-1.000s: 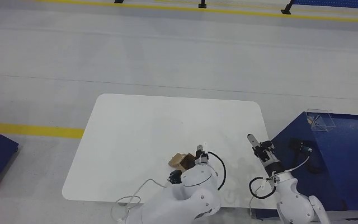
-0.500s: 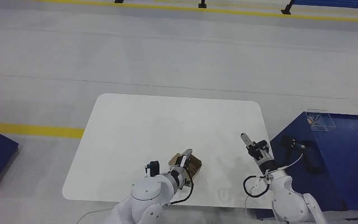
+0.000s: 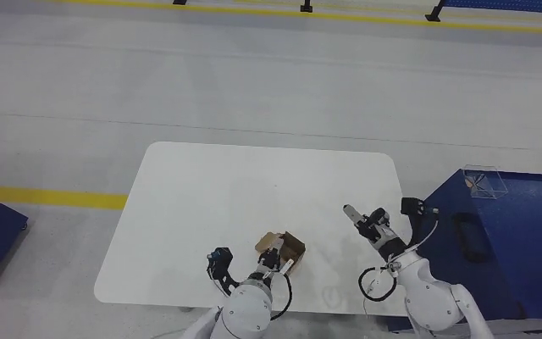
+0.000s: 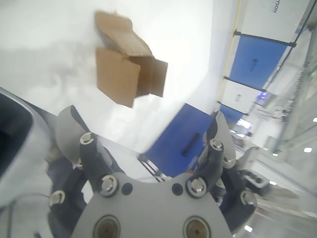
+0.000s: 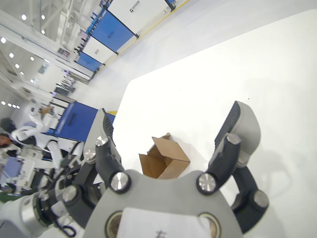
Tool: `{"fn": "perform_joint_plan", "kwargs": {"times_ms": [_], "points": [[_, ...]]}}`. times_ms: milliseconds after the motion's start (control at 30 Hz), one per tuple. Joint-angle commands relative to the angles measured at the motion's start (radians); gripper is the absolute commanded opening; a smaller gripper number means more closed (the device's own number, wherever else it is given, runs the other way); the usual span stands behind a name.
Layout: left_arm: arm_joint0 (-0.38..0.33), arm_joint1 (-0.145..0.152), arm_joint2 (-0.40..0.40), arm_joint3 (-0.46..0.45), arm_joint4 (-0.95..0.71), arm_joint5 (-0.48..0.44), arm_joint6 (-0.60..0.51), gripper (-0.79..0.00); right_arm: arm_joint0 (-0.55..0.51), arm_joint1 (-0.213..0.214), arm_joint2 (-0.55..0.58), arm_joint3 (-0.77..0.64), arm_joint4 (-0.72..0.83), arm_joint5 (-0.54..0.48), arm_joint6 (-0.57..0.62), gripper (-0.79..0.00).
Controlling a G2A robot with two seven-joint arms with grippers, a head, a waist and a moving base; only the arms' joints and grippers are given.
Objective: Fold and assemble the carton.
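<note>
A small brown carton [image 3: 284, 247] lies on its side near the front edge of the white table [image 3: 220, 186], one end open with its flaps spread. My left gripper [image 3: 273, 263] sits just in front of it, at the table's edge, open and holding nothing. The left wrist view has the carton [image 4: 123, 75] a short way beyond the open left gripper [image 4: 145, 127]. My right gripper [image 3: 350, 211] hovers over the table to the carton's right, open and empty. In the right wrist view the carton [image 5: 163, 159] lies beyond the open right gripper [image 5: 173, 120], its open end facing it.
A blue cabinet [image 3: 500, 246] stands close to the table's right side, with a clear plastic holder [image 3: 484, 180] on its far corner. The table's rounded front edge runs right under the left arm.
The left arm has swung left and drawn back to the front edge, uncovering the carton, which now lies free. The right gripper has moved left toward the carton.
</note>
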Motion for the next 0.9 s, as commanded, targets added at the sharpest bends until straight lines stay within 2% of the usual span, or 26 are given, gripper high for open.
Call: {"fn": "perform_joint_plan", "kwargs": {"times_ms": [0, 133, 200, 300, 400, 533, 700, 867], "points": [[0.019, 0.023, 0.027, 0.011, 0.082, -0.004, -0.034, 0.0, 0.039, -0.002, -0.085, 0.025, -0.24, 0.034, 0.045, 0.0], [0.013, 0.059, 0.052, 0.069, 0.09, -0.004, -0.098, 0.0, 0.159, -0.015, -0.216, 0.148, -0.399, 0.11, 0.101, 0.0], [-0.017, 0.07, 0.062, 0.114, 0.063, -0.004, -0.135, 0.0, 0.211, -0.024, -0.273, 0.218, -0.432, 0.122, 0.123, 0.0], [-0.077, 0.072, 0.055, 0.198, -0.044, -0.004, -0.136, 0.0, 0.273, -0.04, -0.335, 0.309, -0.453, 0.155, 0.125, 0.0], [-0.15, 0.071, 0.109, 0.268, -0.133, -0.004, -0.102, 0.0, 0.314, -0.054, -0.384, 0.368, -0.449, 0.172, 0.144, 0.0], [-0.247, 0.066, 0.193, 0.326, -0.257, -0.004, -0.035, 0.0, 0.33, -0.064, -0.427, 0.396, -0.47, 0.166, 0.142, 0.0], [-0.343, 0.062, 0.283, 0.351, -0.427, -0.004, 0.075, 0.0, 0.308, -0.069, -0.446, 0.383, -0.493, 0.149, 0.136, 0.0], [-0.427, 0.062, 0.331, 0.414, -0.512, -0.004, 0.075, 0.0, 0.304, -0.074, -0.463, 0.398, -0.524, 0.153, 0.143, 0.0]]}}
